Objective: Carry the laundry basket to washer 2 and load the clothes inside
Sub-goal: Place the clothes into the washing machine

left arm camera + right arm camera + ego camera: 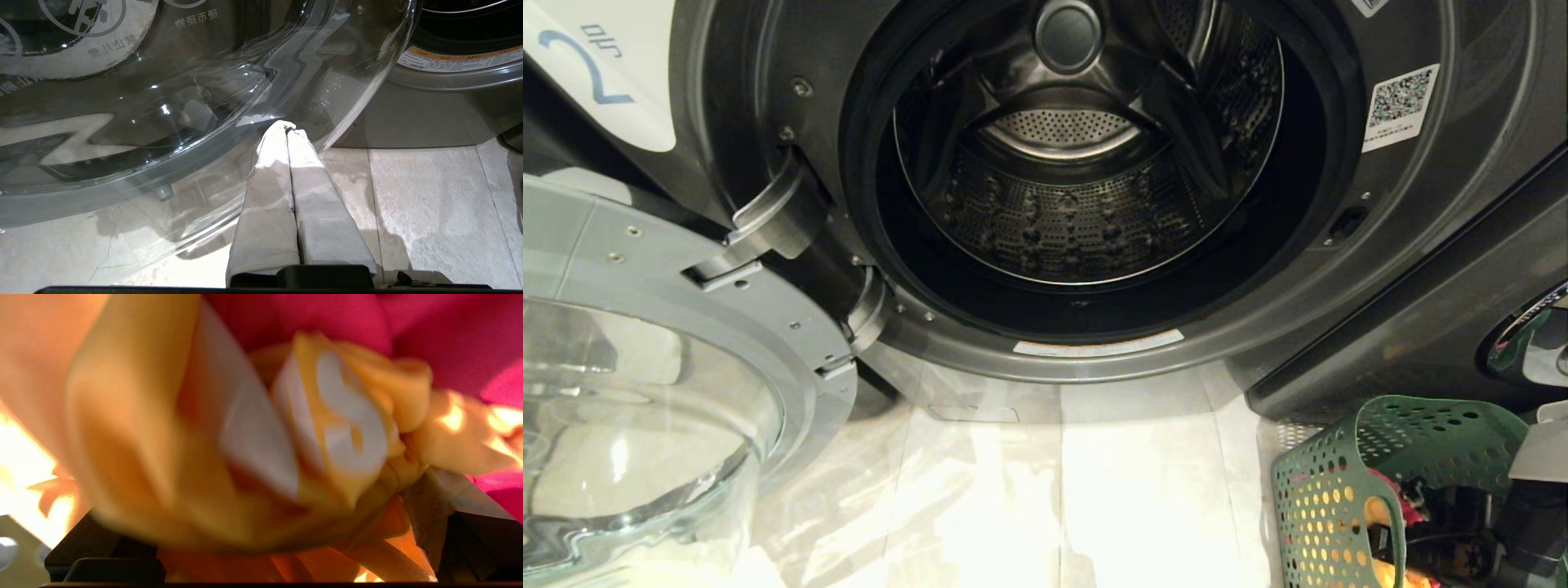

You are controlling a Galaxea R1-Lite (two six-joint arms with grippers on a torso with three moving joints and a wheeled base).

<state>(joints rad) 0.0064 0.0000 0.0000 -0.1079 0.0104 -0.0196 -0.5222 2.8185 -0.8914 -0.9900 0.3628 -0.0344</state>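
Observation:
Washer 2 fills the head view, its blue "2" label at upper left. Its glass door hangs open to the left and the drum holds nothing. The dark green laundry basket stands on the floor at lower right with the clothes inside. My right arm reaches down into it. My right gripper is open, jaws wide, pushed into a yellow garment that bulges between them. A pink-red garment lies behind. My left gripper is shut, parked low under the door's glass.
Pale floor tiles run between the open door and the basket. A second machine's round door shows at the right edge, behind the basket. The washer's lower front panel stands close to the basket's far rim.

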